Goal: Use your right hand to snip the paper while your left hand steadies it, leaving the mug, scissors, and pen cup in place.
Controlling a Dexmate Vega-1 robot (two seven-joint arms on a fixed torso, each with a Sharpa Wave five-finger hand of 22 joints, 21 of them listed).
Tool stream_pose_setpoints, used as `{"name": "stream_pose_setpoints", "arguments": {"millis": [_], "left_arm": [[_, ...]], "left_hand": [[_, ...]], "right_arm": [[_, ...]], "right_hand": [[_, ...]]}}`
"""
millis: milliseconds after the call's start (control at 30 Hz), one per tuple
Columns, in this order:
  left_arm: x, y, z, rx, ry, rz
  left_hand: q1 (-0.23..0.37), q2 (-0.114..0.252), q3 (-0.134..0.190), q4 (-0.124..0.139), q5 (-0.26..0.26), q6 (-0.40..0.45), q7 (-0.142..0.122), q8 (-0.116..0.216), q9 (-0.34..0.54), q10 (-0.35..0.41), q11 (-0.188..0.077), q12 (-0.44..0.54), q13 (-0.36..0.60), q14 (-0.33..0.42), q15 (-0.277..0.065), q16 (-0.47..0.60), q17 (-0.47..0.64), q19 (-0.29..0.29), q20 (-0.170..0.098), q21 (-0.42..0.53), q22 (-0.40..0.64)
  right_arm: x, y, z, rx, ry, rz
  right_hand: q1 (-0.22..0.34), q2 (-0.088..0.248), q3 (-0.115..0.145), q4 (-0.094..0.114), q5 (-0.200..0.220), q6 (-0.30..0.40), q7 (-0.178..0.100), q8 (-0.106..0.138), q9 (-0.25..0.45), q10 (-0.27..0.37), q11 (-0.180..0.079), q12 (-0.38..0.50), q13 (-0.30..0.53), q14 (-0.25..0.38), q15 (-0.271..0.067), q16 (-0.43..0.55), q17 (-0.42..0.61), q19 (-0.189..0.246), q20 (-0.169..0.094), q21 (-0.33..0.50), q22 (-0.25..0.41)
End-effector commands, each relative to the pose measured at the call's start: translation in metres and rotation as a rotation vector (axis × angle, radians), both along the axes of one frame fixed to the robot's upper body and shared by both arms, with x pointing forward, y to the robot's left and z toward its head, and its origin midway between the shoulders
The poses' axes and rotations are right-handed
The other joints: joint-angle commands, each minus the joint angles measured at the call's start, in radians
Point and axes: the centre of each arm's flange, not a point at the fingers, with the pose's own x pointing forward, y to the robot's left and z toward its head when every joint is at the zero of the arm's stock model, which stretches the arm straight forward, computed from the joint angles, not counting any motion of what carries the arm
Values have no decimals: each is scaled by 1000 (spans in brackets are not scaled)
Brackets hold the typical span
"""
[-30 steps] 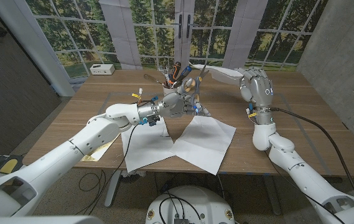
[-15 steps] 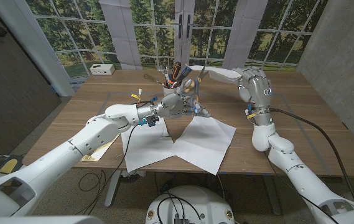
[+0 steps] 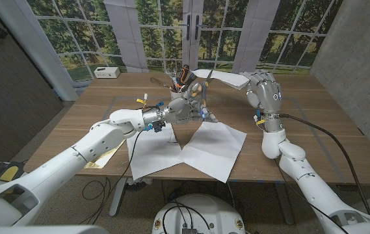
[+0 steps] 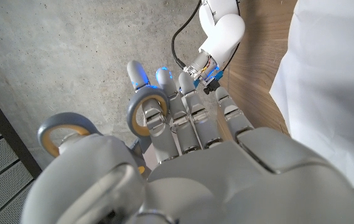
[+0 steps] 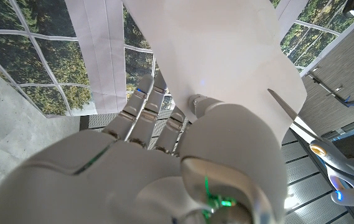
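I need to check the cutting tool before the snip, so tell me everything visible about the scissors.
The scissors are gripped by the left hand, raised above the table near the pen cup. The left wrist view shows grey handle loops with tan lining around the fingers. The metal blades look parted, pointing toward the paper sheet held up by the right hand.

Your brown wooden table shows matt, grained planks. The white paper sheets near you look smooth and matt. Your right hand is glossy grey plastic; the scissors' blades are bare shiny metal.
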Motion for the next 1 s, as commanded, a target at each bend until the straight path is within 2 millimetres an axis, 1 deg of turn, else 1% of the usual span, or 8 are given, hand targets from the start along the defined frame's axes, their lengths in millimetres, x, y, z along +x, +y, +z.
{"name": "stream_pose_setpoints", "arguments": {"millis": [33,233,500,733,1000], "left_arm": [[14,-1,-3,21,-22,32],[18,-5,-4,34,-42,46],[16,-7,-7,44,-29,19],[15,-9,-8,27,-32,4],[12,-8,-10,32,-47,-6]], "left_hand": [[9,-2,2,3,-1,0,5,0,2,30,-28,4,4,0,-68,5,5,-1,0,2,3],[7,-10,-1,2,-2,-2,6,0,2,26,-29,3,5,-5,-62,3,5,-7,5,0,3],[5,-15,-3,2,-2,-2,5,0,4,32,-27,1,-3,-5,-62,4,5,-10,7,-1,3],[17,-6,6,-1,-2,2,2,2,4,35,-33,5,2,-1,-67,6,6,-10,4,0,3],[28,0,10,-4,-2,6,4,3,4,38,-31,7,3,0,-68,7,6,-12,3,0,3]], "right_arm": [[-3,5,-2,-9,-12,5],[-5,4,-4,-2,-20,8],[-9,8,-3,2,-31,9],[-7,9,-4,0,-20,6],[-3,11,-5,10,-13,8]], "right_hand": [[-4,0,4,2,5,-4,-5,-4,3,-5,2,-3,-1,6,-181,2,6,-5,-90,12,1],[-4,1,5,2,5,-4,-5,-4,3,-4,2,-3,-1,9,-181,0,9,-6,-91,17,0],[-5,1,6,3,5,-2,-5,-3,3,-3,1,-4,-2,12,-181,-2,13,-6,-90,24,-1],[-7,1,5,5,5,-2,-5,-3,3,-2,1,-4,-3,15,-180,-3,15,-7,-90,29,-2],[-7,0,5,4,5,-1,-5,-2,3,-2,1,-6,-4,17,-181,-6,19,-7,-91,35,-3]]}}
